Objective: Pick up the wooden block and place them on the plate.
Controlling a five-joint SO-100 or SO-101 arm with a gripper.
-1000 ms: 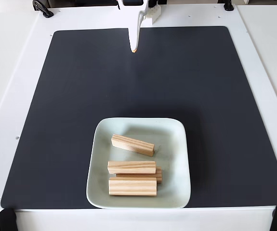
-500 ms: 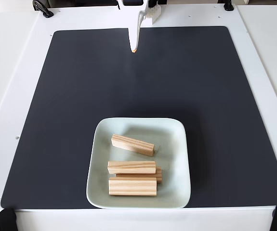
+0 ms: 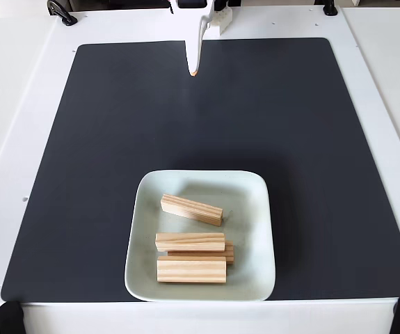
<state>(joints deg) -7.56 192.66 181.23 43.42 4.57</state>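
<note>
Fixed view from above. A pale mint-white square plate [image 3: 252, 188] with rounded corners and a raised rim rests on a black mat [image 3: 116, 139] that covers most of the white worktop [image 3: 19, 83]; the plate sits near the mat's lower edge, slightly left of centre. Four wooden blocks lie inside the plate, each a small rectangular bar of pale wood with darker grain stripes running lengthwise. The upper block [image 3: 191, 209] lies alone, tilted down to the right, apart from the others. Below it, a second block [image 3: 190, 241] lies level and rests on a third block [image 3: 229, 253], of which only a strip shows at the right. The fourth block [image 3: 191, 269] lies level just beside these, nearest the plate's lower rim. The hand [image 3: 194, 69], white with an orange tip, hangs at the mat's top edge, well apart from the plate; its fingers appear together, holding nothing.
</note>
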